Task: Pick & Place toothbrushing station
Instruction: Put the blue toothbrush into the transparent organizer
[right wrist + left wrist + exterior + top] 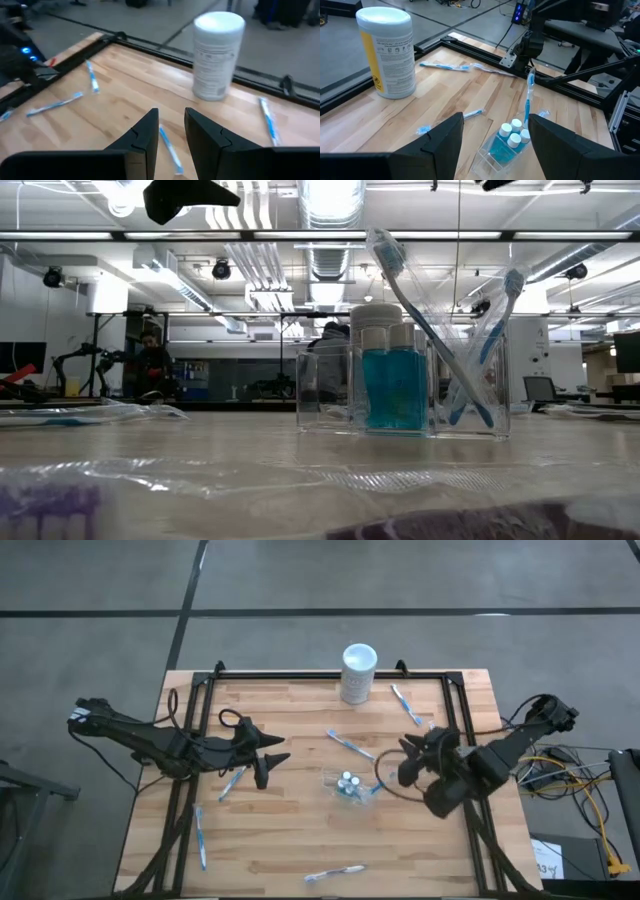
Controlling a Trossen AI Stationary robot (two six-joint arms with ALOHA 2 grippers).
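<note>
When lowering over the worktop (300, 840), keep right hand (171, 119), narrowly parted and empty, off the clear cup (350, 786) just beside it, centred on the loose toothbrush (170, 146) just ahead; leave left hand (272, 762) spread, waiting opposite.

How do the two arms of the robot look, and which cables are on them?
Both arms are dark and jointed. The left gripper has pointed black fingers and looping black cables. The right gripper is bulkier, with a looped dark cable; its fingers are flat and black.
</note>
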